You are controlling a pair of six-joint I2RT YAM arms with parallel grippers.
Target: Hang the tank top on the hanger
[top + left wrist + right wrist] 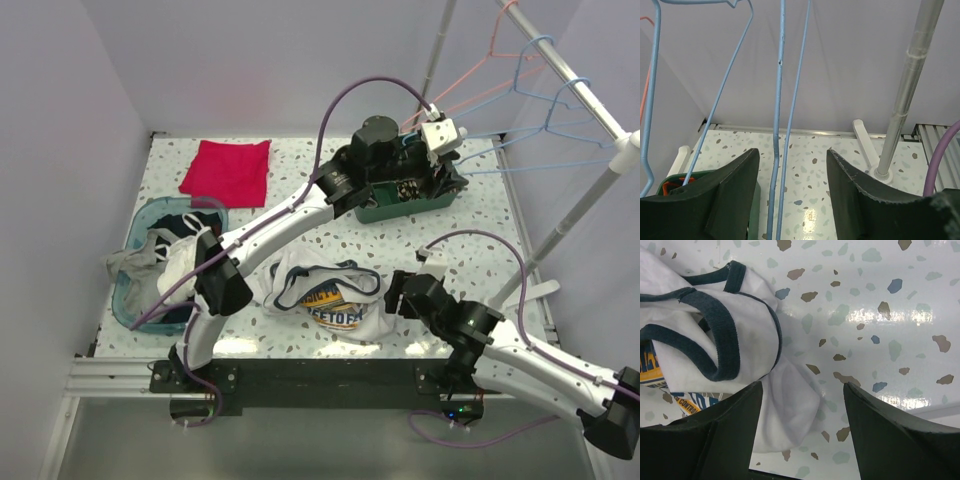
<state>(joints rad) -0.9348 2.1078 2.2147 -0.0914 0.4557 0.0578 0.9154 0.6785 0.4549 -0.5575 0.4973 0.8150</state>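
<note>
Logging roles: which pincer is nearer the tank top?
Right. The right pincer is open over the edge of the tank top; the left pincer is at the rack, open around blue hanger wires.

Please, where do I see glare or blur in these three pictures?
Right wrist view: white glare streaks on the table beside the tank top; everything sharp. Left wrist view: one small glare patch on the table, low in frame; the blue hanger wires are sharp. Top view: glare patches on the table along its front edge, no blur.
</note>
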